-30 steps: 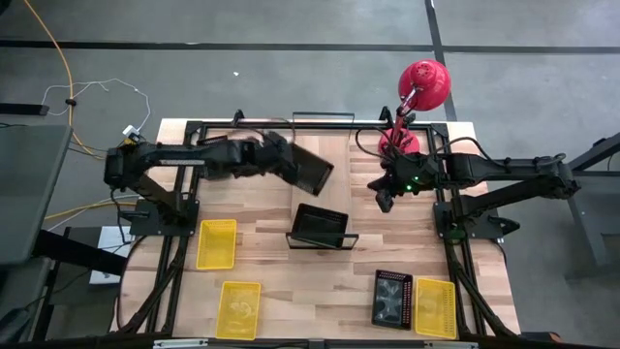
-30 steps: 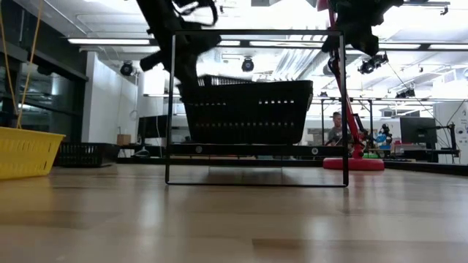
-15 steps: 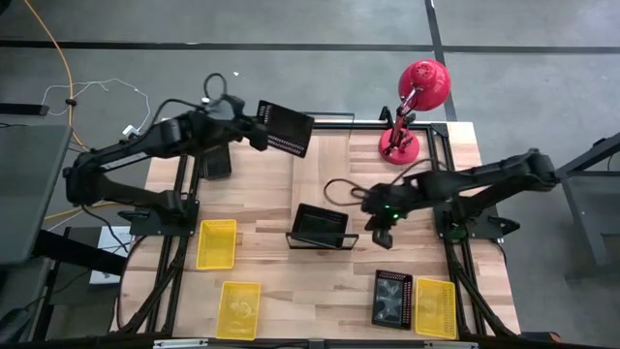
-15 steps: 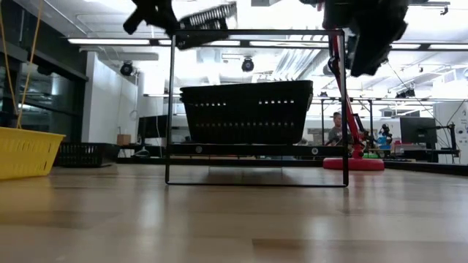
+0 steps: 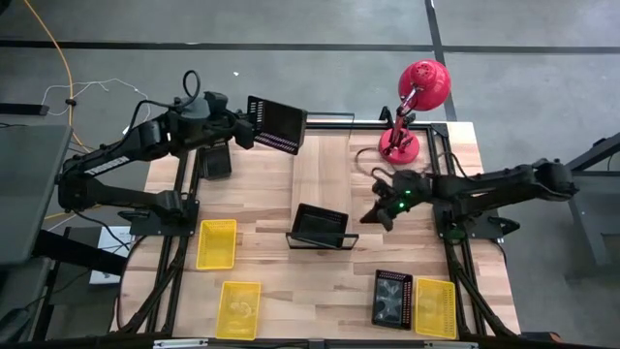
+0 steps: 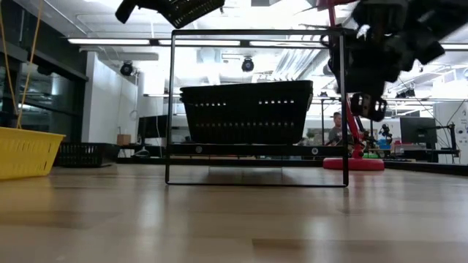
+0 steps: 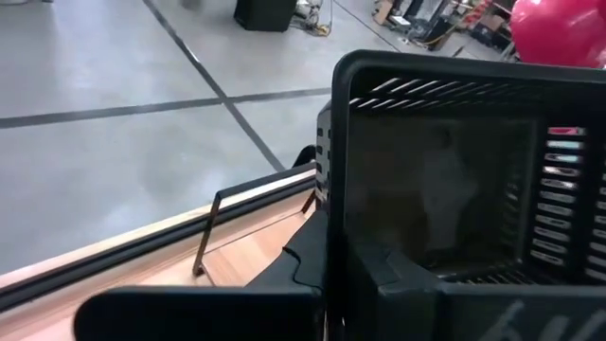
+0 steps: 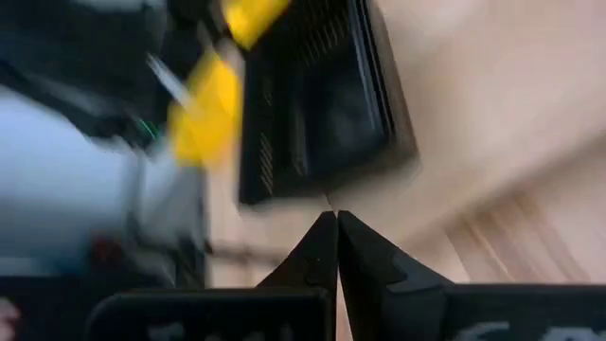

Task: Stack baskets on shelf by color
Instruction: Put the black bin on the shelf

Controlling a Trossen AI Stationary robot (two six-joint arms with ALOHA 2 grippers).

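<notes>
Black plastic fills my left gripper (image 5: 247, 131): I pinch a black basket (image 5: 277, 125) by its rim, tilted in the air past the table's 11 o'clock edge. A second black basket (image 5: 320, 225) sits on the shelf (image 5: 318, 179) at table centre. At 3 o'clock from it hovers my right gripper (image 8: 336, 237), fingertips pressed together, empty.

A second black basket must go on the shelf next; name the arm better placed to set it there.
Left. The left gripper already holds a black basket aloft at the table's far edge, behind the shelf with its black basket. The right gripper is shut and empty beside the shelf.
</notes>
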